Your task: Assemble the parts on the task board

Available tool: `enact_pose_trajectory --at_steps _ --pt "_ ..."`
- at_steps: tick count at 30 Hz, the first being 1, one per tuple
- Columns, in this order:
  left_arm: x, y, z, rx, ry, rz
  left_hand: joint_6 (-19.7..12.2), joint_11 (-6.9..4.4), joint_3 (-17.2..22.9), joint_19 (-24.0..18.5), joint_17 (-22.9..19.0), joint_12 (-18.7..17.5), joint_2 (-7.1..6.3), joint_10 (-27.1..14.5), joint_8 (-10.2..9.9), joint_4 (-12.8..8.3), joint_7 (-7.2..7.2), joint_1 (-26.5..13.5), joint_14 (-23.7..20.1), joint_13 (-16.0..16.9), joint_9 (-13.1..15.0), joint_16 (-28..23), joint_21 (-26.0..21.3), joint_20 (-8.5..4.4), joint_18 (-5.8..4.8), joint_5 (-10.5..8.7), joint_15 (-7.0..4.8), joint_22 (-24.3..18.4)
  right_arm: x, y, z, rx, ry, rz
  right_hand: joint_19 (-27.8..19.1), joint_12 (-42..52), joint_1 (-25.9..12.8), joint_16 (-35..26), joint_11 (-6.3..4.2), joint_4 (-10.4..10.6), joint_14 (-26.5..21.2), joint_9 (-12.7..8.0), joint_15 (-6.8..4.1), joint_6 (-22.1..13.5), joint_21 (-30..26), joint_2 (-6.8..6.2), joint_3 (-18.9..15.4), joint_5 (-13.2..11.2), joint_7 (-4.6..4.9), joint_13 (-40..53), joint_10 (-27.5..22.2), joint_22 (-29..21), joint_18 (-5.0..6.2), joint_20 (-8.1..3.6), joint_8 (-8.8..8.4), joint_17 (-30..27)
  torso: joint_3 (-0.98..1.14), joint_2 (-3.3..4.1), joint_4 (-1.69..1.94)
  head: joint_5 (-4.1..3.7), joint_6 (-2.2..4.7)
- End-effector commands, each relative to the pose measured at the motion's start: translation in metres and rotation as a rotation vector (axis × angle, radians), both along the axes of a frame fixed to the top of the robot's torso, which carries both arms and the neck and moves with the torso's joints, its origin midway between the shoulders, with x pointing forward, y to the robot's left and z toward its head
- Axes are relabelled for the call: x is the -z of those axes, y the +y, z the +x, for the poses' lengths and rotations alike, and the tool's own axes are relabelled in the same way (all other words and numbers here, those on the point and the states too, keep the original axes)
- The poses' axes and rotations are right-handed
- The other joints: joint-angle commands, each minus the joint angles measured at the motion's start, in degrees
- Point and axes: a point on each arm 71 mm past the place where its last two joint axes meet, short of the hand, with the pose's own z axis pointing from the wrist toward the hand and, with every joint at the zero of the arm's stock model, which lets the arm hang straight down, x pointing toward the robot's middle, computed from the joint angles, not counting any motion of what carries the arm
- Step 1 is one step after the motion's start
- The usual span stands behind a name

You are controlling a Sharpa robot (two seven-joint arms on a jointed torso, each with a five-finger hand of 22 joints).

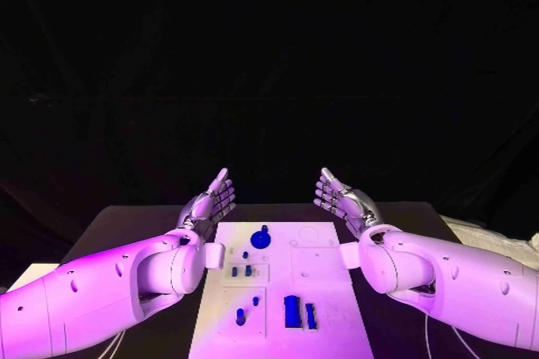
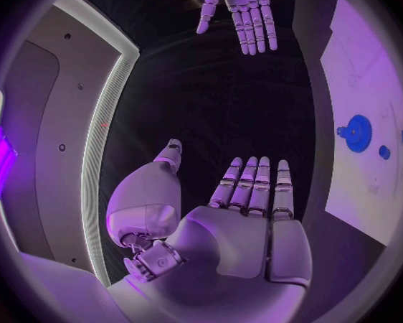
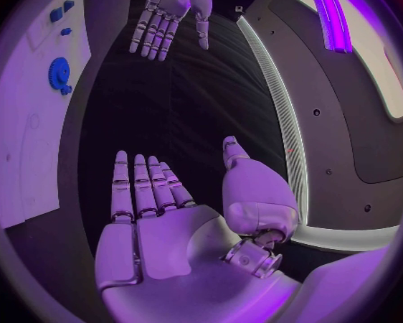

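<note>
The white task board (image 1: pixel 320 281) lies in the middle of the black table. On it I see a round blue gear-like part (image 1: pixel 261 238), small blue pieces (image 1: pixel 241 271) at mid board, and taller blue blocks (image 1: pixel 292 311) near the front. My left hand (image 1: pixel 209 201) is raised above the table left of the board, fingers straight and apart, holding nothing. My right hand (image 1: pixel 343 200) mirrors it on the right side, also flat and empty. In the left wrist view, my left hand (image 2: pixel 242 222) faces the right hand (image 2: pixel 240 11) and the board (image 2: pixel 372 108) carries the blue gear (image 2: pixel 356 132).
The black table (image 1: pixel 135 227) extends on both sides of the board. A pale cloth-like object (image 1: pixel 494 233) lies at the table's right edge. In the right wrist view, the board (image 3: pixel 36 108) with the blue gear (image 3: pixel 58 73) lies beside my open palm (image 3: pixel 157 230).
</note>
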Motion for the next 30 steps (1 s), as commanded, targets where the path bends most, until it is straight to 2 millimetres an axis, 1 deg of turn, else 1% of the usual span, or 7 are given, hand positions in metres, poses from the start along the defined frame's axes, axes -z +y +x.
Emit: enact_pose_trajectory --at_steps 1,2,4,5,6,14,30 --pt "-0.006 0.0017 -0.0056 -0.1 -0.101 0.113 -7.6 -2.55 -2.2 -5.6 -0.3 -0.6 0.14 -7.7 -0.4 0.0 -2.0 -10.5 -7.1 -0.1 -0.2 -2.6 -0.3 -2.14 -6.04 -0.6 -1.49 -3.2 -0.0027 -0.0051 -0.0053 0.138 -0.041 0.012 -7.4 -0.4 -10.8 -0.4 -1.42 -0.1 -8.1 -0.2 -0.58 -7.2 -2.0 0.06 -2.7 -2.9 -3.54 -1.4 -8.0 -3.5 -1.93 -5.45 -0.4 -2.5 0.16 -0.36 0.13 0.04 0.07" --pt "-0.0061 0.0008 -0.0072 -0.105 -0.104 0.119 -8.2 -2.55 -2.3 -6.1 -0.3 -0.6 0.14 -8.4 -0.4 0.0 -2.0 -11.4 -7.7 -0.1 -0.2 -2.6 -0.3 -2.32 -6.04 -0.6 -1.49 -3.5 -0.0026 -0.0043 -0.0066 0.142 -0.041 0.013 -8.1 -0.4 -11.7 -0.4 -1.42 -0.1 -8.8 -0.2 -0.58 -7.8 -6.1 0.06 -2.7 -2.9 -3.54 -1.4 -8.7 -3.5 -6.15 -5.45 -0.4 -2.5 0.16 -0.36 0.13 0.04 0.07" --pt "-0.0062 -0.0008 -0.0101 -0.114 -0.112 0.129 -9.6 -2.55 -2.7 -7.1 -0.3 -0.6 0.14 -9.8 -0.4 0.0 -2.0 -13.3 -9.0 -0.1 -0.2 -2.6 -0.3 -2.73 -6.04 -0.6 -1.49 -4.1 -0.0025 -0.0033 -0.0086 0.149 -0.041 0.015 -9.5 -0.4 -13.7 -0.4 -1.42 -0.1 -10.2 -0.2 -0.58 -9.2 -6.1 0.06 -2.7 -2.9 -3.54 -1.4 -10.2 -3.5 -6.15 -5.45 -0.4 -2.5 0.16 -0.36 0.13 0.04 0.07" --pt "-0.0062 -0.0012 -0.0108 -0.116 -0.114 0.131 -10.2 -2.55 -2.8 -7.5 -0.3 -0.6 0.14 -10.3 -0.4 0.0 -2.0 -14.1 -9.5 -0.1 -0.2 -2.6 -0.3 -6.75 -6.04 -0.6 -1.49 -4.3 -0.0025 -0.0032 -0.0088 0.15 -0.041 0.015 -10.0 -0.4 -14.5 -0.4 -1.42 -0.1 -10.9 -0.2 -0.58 -9.7 -6.1 0.06 -2.7 -2.9 -3.54 -1.4 -10.8 -3.5 -6.15 -5.45 -0.4 -2.5 0.16 -0.36 0.13 0.04 0.07" --pt "-0.0062 -0.0015 -0.0113 -0.117 -0.115 0.133 -10.7 -2.55 -6.9 -7.9 -0.3 -0.6 0.14 -11.0 -0.4 0.0 -2.0 -14.9 -10.1 -0.1 -0.2 -2.6 -0.3 -6.75 -6.04 -0.6 -1.49 -4.5 -0.0025 -0.0031 -0.0088 0.15 -0.041 0.015 -10.6 -0.4 -15.3 -0.4 -1.42 -0.1 -11.5 -0.2 -0.58 -10.2 -6.1 0.06 -2.7 -2.9 -3.54 -1.4 -11.4 -3.5 -6.15 -5.45 -0.4 -2.5 0.16 -0.36 0.13 0.04 0.07" --pt "-0.0063 -0.0016 -0.0115 -0.118 -0.115 0.134 -14.5 -2.55 -6.9 -10.6 -0.3 -0.6 0.14 -14.8 -0.4 0.0 -2.0 -20.1 -13.6 -0.1 -0.2 -2.6 -0.3 -6.75 -6.04 -0.6 -1.49 -10.0 -0.0025 -0.0031 -0.0088 0.15 -0.041 0.015 -14.3 -0.4 -20.7 -0.4 -1.42 -0.1 -15.5 -0.2 -0.58 -13.8 -6.1 0.06 -2.7 -2.9 -3.54 -1.4 -15.4 -3.5 -6.15 -5.45 -0.4 -2.5 0.16 -0.36 0.13 0.04 0.07" --pt "-0.0063 -0.0016 -0.0115 -0.118 -0.115 0.134 -18.9 -2.55 -6.9 -17.5 -0.3 -0.6 0.14 -19.3 -0.4 0.0 -2.0 -26.4 -17.7 -0.1 -0.2 -2.6 -0.3 -6.75 -6.04 -0.6 -1.49 -10.0 -0.0025 -0.0031 -0.0088 0.15 -0.041 0.015 -18.7 -0.4 -27.0 -0.4 -1.42 -0.1 -20.2 -0.2 -0.58 -18.0 -6.1 0.06 -2.7 -2.9 -3.54 -1.4 -20.1 -3.5 -6.15 -5.45 -0.4 -2.5 0.16 -0.36 0.13 0.04 0.07"
